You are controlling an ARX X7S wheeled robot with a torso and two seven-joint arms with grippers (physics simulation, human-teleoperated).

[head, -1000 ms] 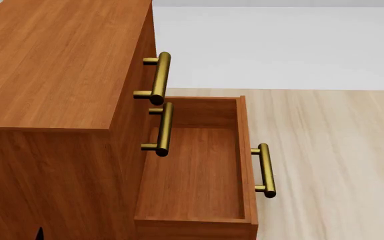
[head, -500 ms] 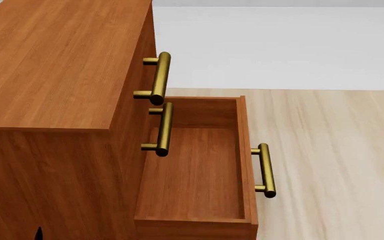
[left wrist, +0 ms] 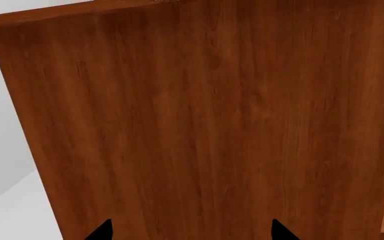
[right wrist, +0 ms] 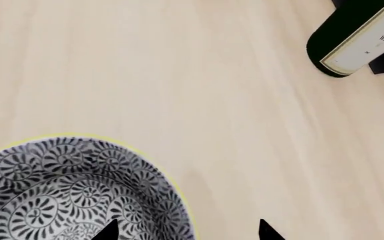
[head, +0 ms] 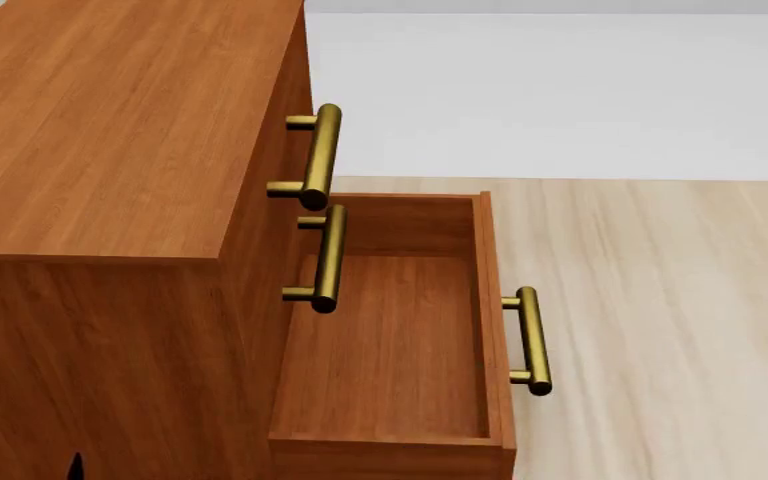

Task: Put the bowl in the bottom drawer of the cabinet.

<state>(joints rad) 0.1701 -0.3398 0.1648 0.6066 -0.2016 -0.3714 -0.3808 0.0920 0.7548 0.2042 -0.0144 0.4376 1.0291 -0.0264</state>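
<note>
Nothing shifts in your head view over the last second: the bottom drawer (head: 398, 340) of the cabinet (head: 104, 130) stays pulled out and bare; the left gripper (left wrist: 188, 231) faces plain cabinet wood, tips spread. Your right gripper (right wrist: 186, 231) hovers spread over the bowl (right wrist: 72, 192) on the pale table near a wine bottle (right wrist: 355, 37); one tip overlaps the rim, contact unclear, and the pickup seems not yet made.

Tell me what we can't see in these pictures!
- The bowl: right wrist view only; the picture's edge cuts it off.
- The wine bottle: its top runs out of frame.
- Both grippers: only dark fingertips peek in, so any grip is unclear.
- The bottom drawer: open, but the head view's edge hides the foot of its near end.
- The cabinet: partly out of frame.
</note>
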